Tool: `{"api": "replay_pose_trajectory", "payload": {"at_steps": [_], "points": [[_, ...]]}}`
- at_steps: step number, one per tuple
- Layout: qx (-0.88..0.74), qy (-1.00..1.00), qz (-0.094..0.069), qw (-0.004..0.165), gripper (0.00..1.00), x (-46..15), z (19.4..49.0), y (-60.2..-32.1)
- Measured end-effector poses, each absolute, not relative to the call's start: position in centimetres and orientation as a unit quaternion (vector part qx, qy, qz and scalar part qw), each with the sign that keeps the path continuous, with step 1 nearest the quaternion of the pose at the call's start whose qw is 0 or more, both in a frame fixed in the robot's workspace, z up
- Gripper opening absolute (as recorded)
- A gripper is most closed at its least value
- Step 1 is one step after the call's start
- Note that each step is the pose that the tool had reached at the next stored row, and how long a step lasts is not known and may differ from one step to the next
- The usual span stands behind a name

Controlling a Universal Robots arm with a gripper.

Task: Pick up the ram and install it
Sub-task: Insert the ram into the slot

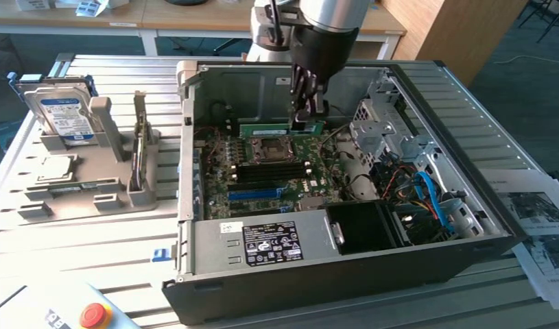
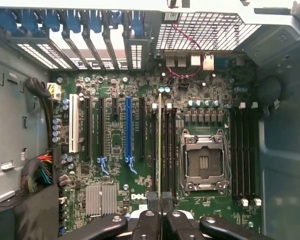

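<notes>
The ram (image 1: 265, 128) is green, as is the circuit board (image 2: 225, 200), which has one blue slot (image 2: 128, 127), one white slot (image 2: 73, 125) and several black slots (image 2: 101, 125). The gripper (image 1: 306, 115) is black and the computer case (image 1: 352, 288) dark grey. The hard drive (image 1: 62, 113) has a blue-and-white label; the button (image 1: 94, 315) is red.

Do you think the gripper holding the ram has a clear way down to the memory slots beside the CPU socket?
Probably yes: the gripper holds the ram directly over the memory slots, the computer case is open, and no cable crosses them.
</notes>
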State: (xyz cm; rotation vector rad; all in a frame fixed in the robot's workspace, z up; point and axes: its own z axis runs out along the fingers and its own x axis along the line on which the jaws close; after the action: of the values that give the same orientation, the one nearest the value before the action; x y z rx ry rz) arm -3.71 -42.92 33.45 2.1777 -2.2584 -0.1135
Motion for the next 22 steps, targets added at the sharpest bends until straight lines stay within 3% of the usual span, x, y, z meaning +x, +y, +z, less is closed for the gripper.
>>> {"api": "replay_pose_trajectory", "payload": {"at_steps": [22], "points": [[0.694, -0.719, -0.036, 0.001, 0.12, -3.7, 29.8, -42.9]]}}
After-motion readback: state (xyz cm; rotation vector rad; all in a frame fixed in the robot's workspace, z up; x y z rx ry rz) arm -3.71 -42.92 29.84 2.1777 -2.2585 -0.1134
